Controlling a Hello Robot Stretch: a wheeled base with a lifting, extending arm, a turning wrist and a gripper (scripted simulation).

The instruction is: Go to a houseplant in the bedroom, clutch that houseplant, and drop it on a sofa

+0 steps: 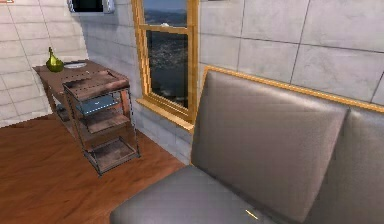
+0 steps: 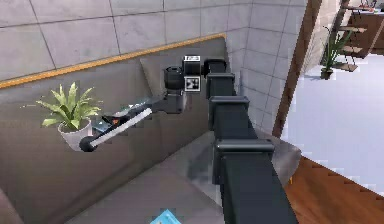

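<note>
I have the houseplant [image 2: 67,110] hanging at the far end of the tool [image 2: 92,143], toward the arm side view's left. It is clear above the sofa [image 2: 140,185] seat, before the backrest (how the fingers are set, I cannot tell). The drop looks to be straight down.

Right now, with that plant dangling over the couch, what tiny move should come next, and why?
Probably lower it a little and release it: the hand holds the houseplant clear above the grey sofa, so it seems well placed for the drop.
</note>
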